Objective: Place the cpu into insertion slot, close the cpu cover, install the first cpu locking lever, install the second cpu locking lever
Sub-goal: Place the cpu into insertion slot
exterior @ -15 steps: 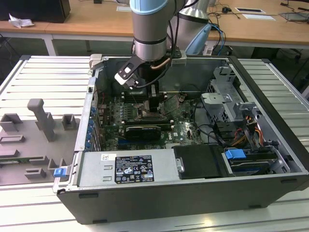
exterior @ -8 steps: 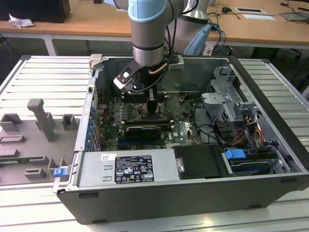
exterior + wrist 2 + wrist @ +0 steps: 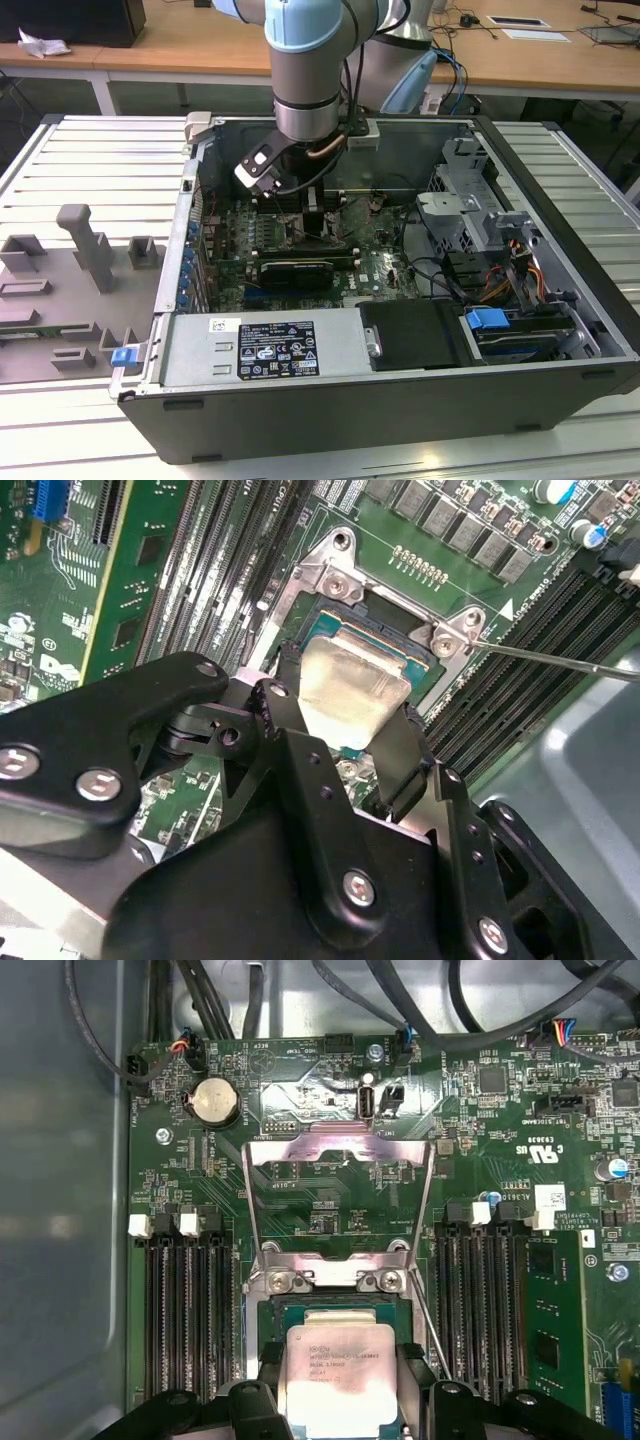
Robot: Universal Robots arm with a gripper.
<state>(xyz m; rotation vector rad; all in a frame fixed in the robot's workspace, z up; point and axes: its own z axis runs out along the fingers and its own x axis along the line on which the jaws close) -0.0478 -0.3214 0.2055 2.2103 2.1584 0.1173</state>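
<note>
**Exterior view.** The grey-and-blue arm reaches down into an open black steel computer case [image 3: 400, 400] lying on a slatted aluminium table [image 3: 90, 150]. Its black gripper [image 3: 316, 218] hangs low over the green motherboard [image 3: 375, 262].

**Second wrist view.** The gripper's fingers [image 3: 404, 752] are clenched on two opposite edges of the cpu [image 3: 350, 685], a flat square chip with a silver-grey top. It is held over the insertion slot [image 3: 340, 628], a dark socket in a silver frame. Whether the chip touches the socket cannot be told.

**First wrist view.** The cpu cover [image 3: 340, 1150], a thin silver frame plate, stands swung back, so the slot is open from above. A thin wire locking lever [image 3: 432, 1332] and long black memory slots [image 3: 185, 1310] lie just beside the fingers. A skewed descent could likely jam a corner on the frame or damage the contacts, and side room is tight.
</note>
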